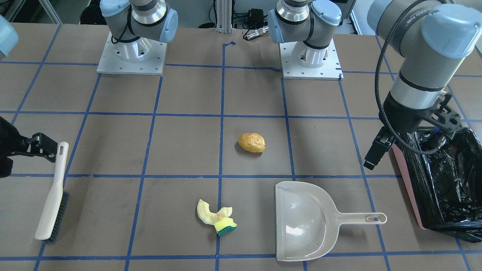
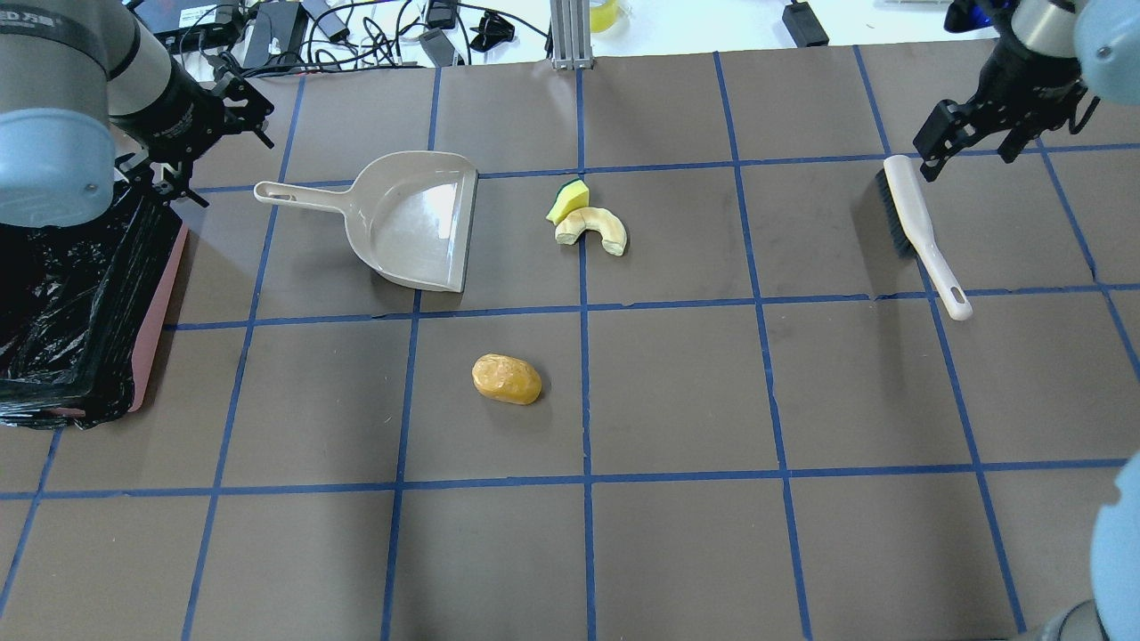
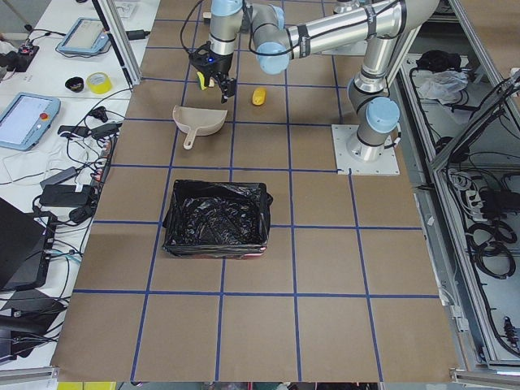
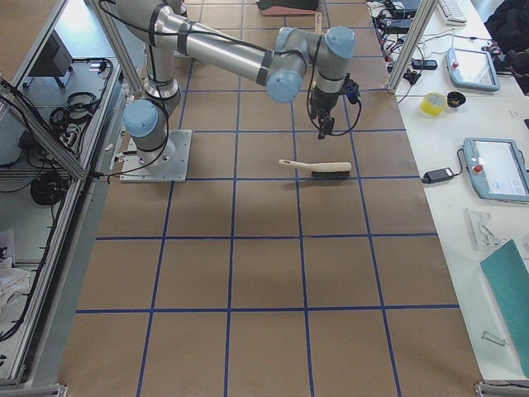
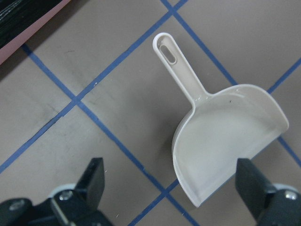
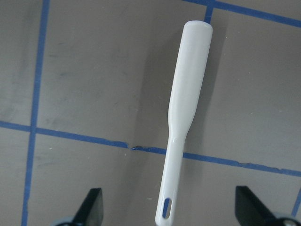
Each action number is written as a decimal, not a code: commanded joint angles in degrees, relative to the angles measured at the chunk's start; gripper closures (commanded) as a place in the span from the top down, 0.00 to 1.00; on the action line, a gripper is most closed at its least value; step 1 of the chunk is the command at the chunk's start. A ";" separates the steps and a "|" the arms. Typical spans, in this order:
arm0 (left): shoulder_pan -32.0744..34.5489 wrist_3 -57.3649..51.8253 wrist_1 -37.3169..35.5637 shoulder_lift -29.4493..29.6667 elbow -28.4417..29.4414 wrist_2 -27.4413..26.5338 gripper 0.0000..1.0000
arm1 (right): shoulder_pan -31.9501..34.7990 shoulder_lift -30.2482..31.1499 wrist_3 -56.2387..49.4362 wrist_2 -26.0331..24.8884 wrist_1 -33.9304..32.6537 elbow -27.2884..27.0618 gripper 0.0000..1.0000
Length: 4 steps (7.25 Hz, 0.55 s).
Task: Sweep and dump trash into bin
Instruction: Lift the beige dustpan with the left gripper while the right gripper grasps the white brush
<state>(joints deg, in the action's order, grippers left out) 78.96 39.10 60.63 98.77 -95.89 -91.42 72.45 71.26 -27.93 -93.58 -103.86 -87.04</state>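
Note:
The golden-brown lump (image 2: 506, 378) lies alone mid-table. The pale curved peel (image 2: 597, 229) and the yellow sponge with a green side (image 2: 567, 201) touch each other just off the beige dustpan's (image 2: 412, 223) open edge. The pink bin with a black bag (image 2: 158, 298) stands at the left table end. My left gripper (image 2: 209, 142) is open and empty, above the table between the bin and the dustpan's handle (image 5: 171, 54). My right gripper (image 2: 975, 142) is open and empty over the white brush (image 2: 917, 223), its jaws well above the handle (image 6: 186, 113).
Both arm bases (image 1: 131, 56) are bolted to the table on the robot's side. Cables and adapters (image 2: 294, 22) lie on the white surface beyond the far edge. Blue tape lines grid the brown tabletop (image 2: 802, 401).

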 commanded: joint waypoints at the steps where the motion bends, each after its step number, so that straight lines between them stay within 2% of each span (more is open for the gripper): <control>1: -0.03 7.36 -13.10 8.42 0.35 0.27 1.00 | -2.65 -3.76 2.86 0.06 -3.54 -5.82 0.99; 2: -0.03 16.19 -16.04 11.76 1.39 0.45 1.00 | -4.06 -3.07 4.97 -0.11 -3.89 -9.34 0.98; 4: -0.03 23.11 -15.98 18.88 6.47 -0.25 1.00 | -4.69 -0.07 5.17 -0.20 -4.42 -14.27 0.97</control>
<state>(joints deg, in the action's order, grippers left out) 78.93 58.03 45.30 113.08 -92.45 -91.19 68.26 69.95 -23.10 -93.74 -107.78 -97.99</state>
